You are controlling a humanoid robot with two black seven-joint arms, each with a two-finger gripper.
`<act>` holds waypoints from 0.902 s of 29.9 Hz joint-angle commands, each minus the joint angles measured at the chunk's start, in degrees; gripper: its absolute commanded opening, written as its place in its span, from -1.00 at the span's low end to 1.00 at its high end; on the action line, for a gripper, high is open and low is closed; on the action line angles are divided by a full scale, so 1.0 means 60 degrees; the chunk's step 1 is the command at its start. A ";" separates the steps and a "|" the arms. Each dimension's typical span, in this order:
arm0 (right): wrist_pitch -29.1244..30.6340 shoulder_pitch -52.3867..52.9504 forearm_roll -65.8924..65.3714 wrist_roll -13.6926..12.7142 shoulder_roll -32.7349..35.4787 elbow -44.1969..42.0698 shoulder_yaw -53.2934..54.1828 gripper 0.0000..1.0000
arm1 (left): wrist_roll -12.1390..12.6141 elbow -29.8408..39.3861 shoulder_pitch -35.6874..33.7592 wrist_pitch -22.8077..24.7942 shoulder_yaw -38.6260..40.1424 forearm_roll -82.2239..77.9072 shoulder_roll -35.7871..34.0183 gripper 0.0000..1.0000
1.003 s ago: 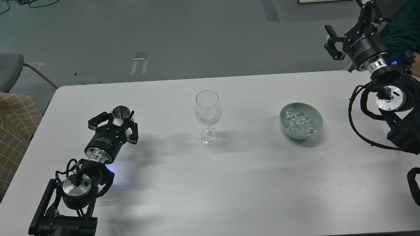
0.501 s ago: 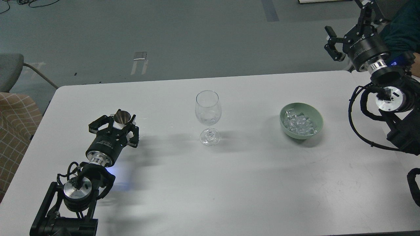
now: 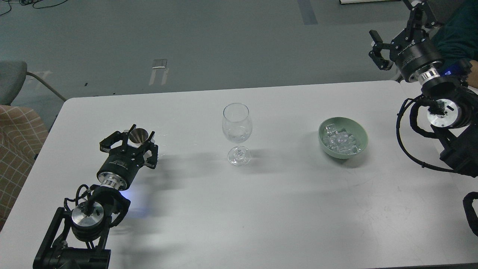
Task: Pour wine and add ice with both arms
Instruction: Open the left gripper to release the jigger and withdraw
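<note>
Left of the wine glass (image 3: 237, 133), the left tool (image 3: 135, 139) has its fingers spread around a small metal cup (image 3: 138, 135) above the surface (image 3: 239, 209); contact is unclear. The ice (image 3: 340, 142) lies piled in a green bowl (image 3: 360, 131) right of the glass. Farther right, beyond the surface's far corner, the right tool (image 3: 392, 28) hangs spread apart, holding nothing.

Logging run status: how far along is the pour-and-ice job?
Done: apparently nothing; the clear stemmed wine glass shows no wine. In hand: left gripper open around the small steel cup. Left: ice all in the green bowl; right gripper open, off-table.
</note>
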State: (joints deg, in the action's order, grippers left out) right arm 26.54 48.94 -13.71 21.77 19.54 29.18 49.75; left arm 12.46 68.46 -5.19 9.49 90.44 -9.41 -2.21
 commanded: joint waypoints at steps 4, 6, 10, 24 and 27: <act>0.0000 -0.0013 0.0000 0.0004 -0.0004 0.0000 -0.0001 1.00 | -0.0011 0.0000 -0.0014 -0.0014 -0.0014 0.0000 -0.0013 0.04; 0.0000 -0.0013 0.0000 -0.0011 0.0010 0.0000 -0.0001 1.00 | -0.0011 0.0000 -0.0014 -0.0028 -0.0015 -0.0014 -0.0013 0.04; 0.0000 -0.0013 0.0000 -0.0011 0.0010 0.0015 -0.0001 1.00 | -0.0011 0.0000 -0.0014 -0.0014 -0.0029 -0.0029 -0.0013 0.05; 0.0000 -0.0013 0.0000 0.0004 0.0010 0.0000 -0.0001 1.00 | 0.0004 0.0000 -0.0028 -0.0072 -0.0058 -0.0102 -0.0042 0.19; 0.0000 -0.0013 0.0000 -0.0011 0.0010 0.0000 -0.0001 1.00 | 0.0004 0.0000 -0.0058 -0.0087 -0.0073 -0.0117 -0.0042 0.19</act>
State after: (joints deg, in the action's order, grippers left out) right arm 26.54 48.87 -13.71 21.74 19.59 29.18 49.74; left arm 12.48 68.47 -5.37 9.07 90.11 -10.00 -2.45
